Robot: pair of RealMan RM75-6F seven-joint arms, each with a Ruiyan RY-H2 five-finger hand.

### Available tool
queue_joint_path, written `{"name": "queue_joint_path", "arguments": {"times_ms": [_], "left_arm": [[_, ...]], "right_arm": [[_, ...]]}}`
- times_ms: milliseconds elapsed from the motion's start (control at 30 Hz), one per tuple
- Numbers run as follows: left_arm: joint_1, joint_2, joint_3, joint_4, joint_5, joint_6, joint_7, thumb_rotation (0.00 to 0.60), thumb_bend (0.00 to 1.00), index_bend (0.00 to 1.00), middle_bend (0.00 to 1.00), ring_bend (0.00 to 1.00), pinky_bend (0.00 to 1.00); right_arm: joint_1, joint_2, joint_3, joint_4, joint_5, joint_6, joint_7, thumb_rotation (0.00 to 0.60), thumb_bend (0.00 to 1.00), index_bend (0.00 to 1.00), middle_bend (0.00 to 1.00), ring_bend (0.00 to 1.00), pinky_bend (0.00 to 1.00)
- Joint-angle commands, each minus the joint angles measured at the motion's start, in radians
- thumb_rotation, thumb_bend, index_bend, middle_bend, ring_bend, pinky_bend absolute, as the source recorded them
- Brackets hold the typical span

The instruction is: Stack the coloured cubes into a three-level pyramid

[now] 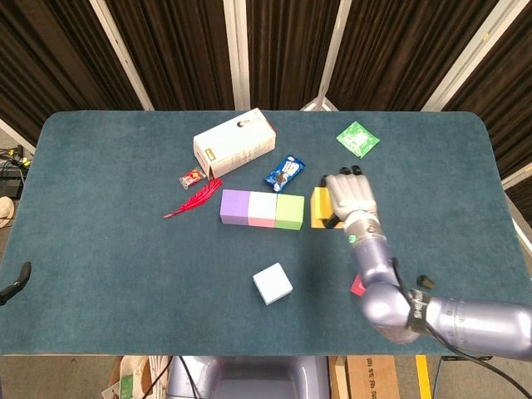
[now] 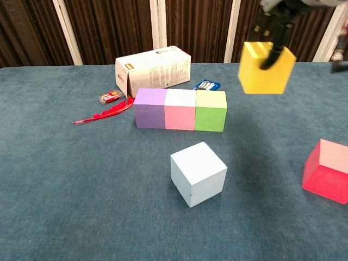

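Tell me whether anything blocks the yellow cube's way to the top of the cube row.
Nothing visible does. The right robot hand holds the yellow cube in the air, right of and above the row of purple, pink and green cubes, whose tops are bare.

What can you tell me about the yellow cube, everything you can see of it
The yellow cube is a plain, matte block with soft-looking faces, foam by the look of it. The right hand grips it from above, dark fingertips down its front face, and it hangs tilted in the air, touching nothing else. It sits higher than, and to the right of, the green cube that ends the row of three. No markings show on it.
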Motion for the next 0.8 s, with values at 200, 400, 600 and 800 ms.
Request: {"name": "queue_joint_path", "arguments": {"times_ms": [200,400,600,800], "left_arm": [[-0.001,0.01,0.004,-0.015,-0.012,-0.017,-0.005,0.6,0.35,0.05,0.02,0.0,0.0],[-0.003,0.011,0.002,-0.016,-0.023,-0.025,-0.005,0.6,0.35,0.05,0.02,0.0,0.0],[-0.01,0.005,0.003,-0.013,-0.034,-0.039,0.002,0.6,0.35,0.05,0.02,0.0,0.0],[-0.014,0.0,-0.001,-0.009,-0.045,-0.044,0.006,0.6,0.35,0.05,0.02,0.0,0.0]], "right_arm": [[0.125,-0.158,0.055,0.108,0.095,0.086,-0.051,0.6,0.27,0.39,0.36,0.13,0.0],[0.151,-0.262,0.047,0.196,0.067,0.101,-0.053,0.6,0.27,0.39,0.35,0.13,0.0],[0.157,-0.324,0.051,0.282,0.066,0.09,-0.07,0.6,0.27,0.39,0.36,0.13,0.0],[0.16,-0.357,0.069,0.335,0.074,0.089,-0.093,0.6,0.27,0.39,0.36,0.13,0.0]]}}
